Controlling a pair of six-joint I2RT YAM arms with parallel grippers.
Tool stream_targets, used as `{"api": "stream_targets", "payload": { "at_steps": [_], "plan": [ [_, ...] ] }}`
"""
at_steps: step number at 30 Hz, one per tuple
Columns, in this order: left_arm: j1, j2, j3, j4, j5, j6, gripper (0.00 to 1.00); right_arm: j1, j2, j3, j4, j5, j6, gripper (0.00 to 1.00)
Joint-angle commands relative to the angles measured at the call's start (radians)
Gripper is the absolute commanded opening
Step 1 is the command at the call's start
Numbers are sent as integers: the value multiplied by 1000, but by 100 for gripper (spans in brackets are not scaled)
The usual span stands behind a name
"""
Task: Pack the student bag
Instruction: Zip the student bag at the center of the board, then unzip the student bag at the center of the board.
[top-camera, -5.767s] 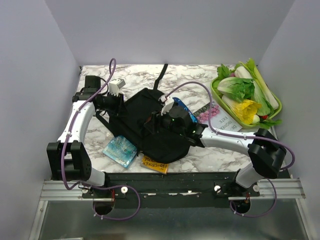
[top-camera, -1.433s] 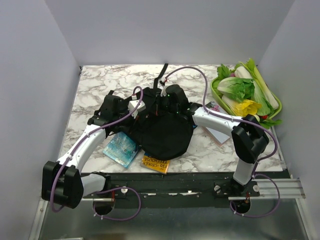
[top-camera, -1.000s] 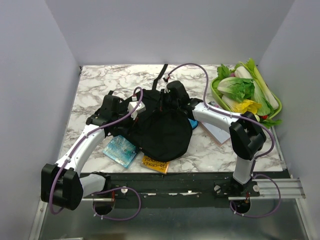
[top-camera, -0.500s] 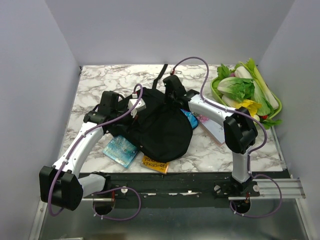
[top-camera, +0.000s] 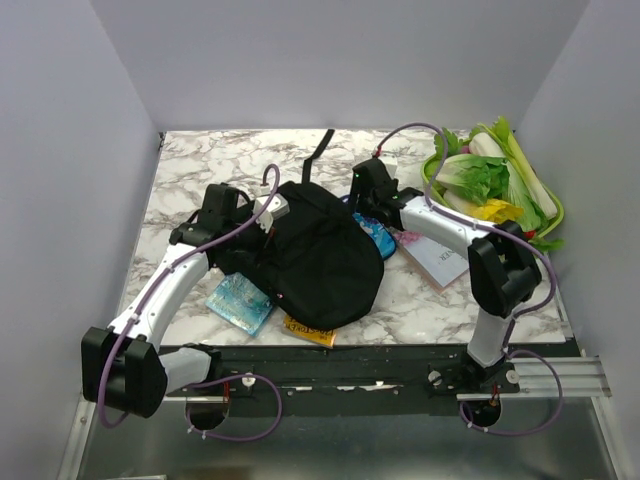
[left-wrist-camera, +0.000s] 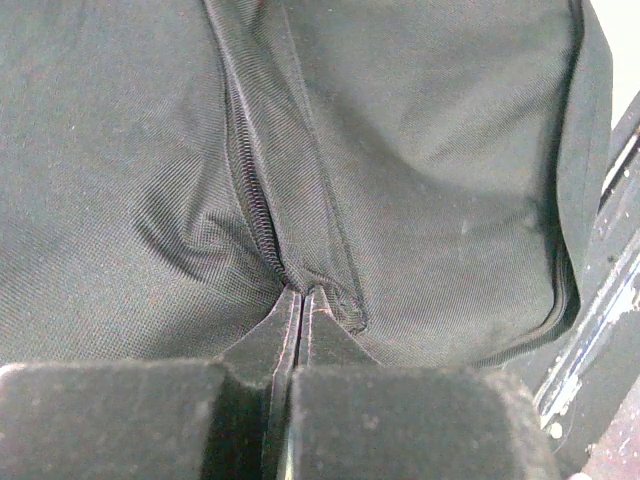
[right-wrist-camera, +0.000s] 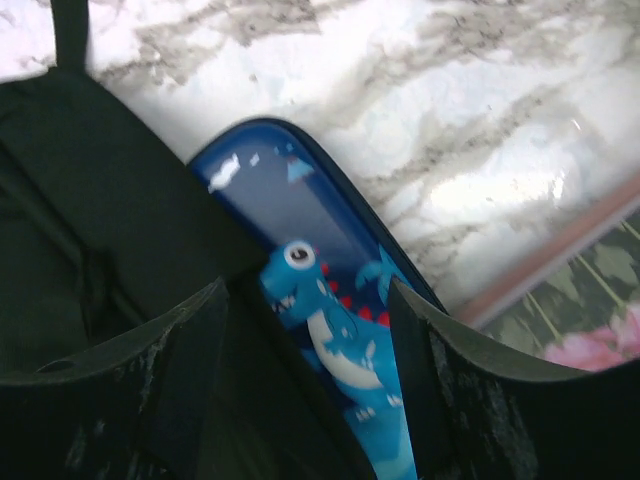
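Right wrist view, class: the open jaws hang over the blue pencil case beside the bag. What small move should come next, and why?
Probably lower the right gripper and close on the pencil case. Its jaws are open directly over the case, which is partly covered by the edge of the student bag. The left gripper is pinching the bag fabric by the zipper.

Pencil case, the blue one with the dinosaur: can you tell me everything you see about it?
The pencil case is dark blue and shiny, like a hard shell, with a light-blue cartoon dinosaur: white belly, red spots, one big eye. It lies flat on the marble table, one side hidden by the black backpack, near a flowered book. The right pincer hangs open over it.
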Motion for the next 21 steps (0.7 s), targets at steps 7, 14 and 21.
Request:
{"api": "stream_targets", "payload": {
  "at_steps": [7,14,21],
  "plan": [
    [34,79,44,131,-84,-175,1,26,-226,-289,115,-72,51,66],
    [32,88,64,153,-27,-253,1,211,-416,-450,237,-8,-77,61],
    [28,74,130,170,3,-344,0,423,-564,-587,425,-21,-171,62]
  ]
}}
